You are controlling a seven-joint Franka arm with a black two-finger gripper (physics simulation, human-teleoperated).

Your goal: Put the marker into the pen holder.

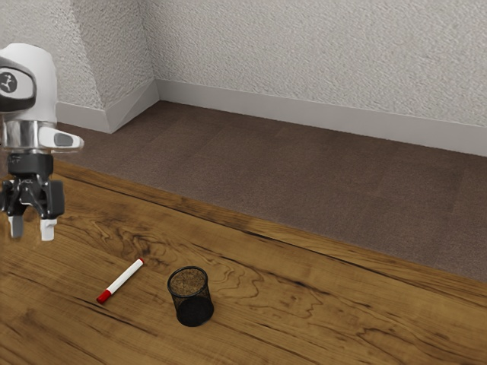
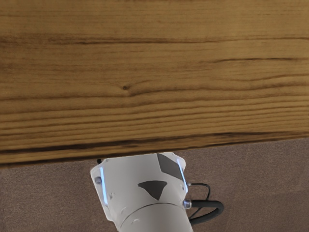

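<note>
One marker (image 1: 120, 280): white barrel, red at both ends; lying on the wooden table (image 1: 304, 327), slantwise, longer red end at the near left, other end at the far right.
Pen holder (image 1: 194, 312): black mesh cup, upright on the table, just to the exterior view's right of the marker, the two apart.
Exterior view, backdrop: brown floor (image 1: 319, 182) beyond the table's far edge; pale skirting (image 1: 319, 114) along the foot of rough white walls (image 1: 319, 53).
Wrist view, contents: table grain with a small dark knot (image 2: 126, 88); past the table edge, a white housing (image 2: 140, 179) with grey patches and two blue light strips, a black cable (image 2: 207, 205) looping from its side, brown floor around.
Arm (image 1: 34, 76): white, at the exterior view's left, its hand upright.
Gripper (image 1: 33, 230): black, pointing down, raised over the table, to the left of the marker and farther off; well apart from marker and pen holder.
Fingers: parted, a clear gap between the tips; exact width cannot be told; nothing held.
</note>
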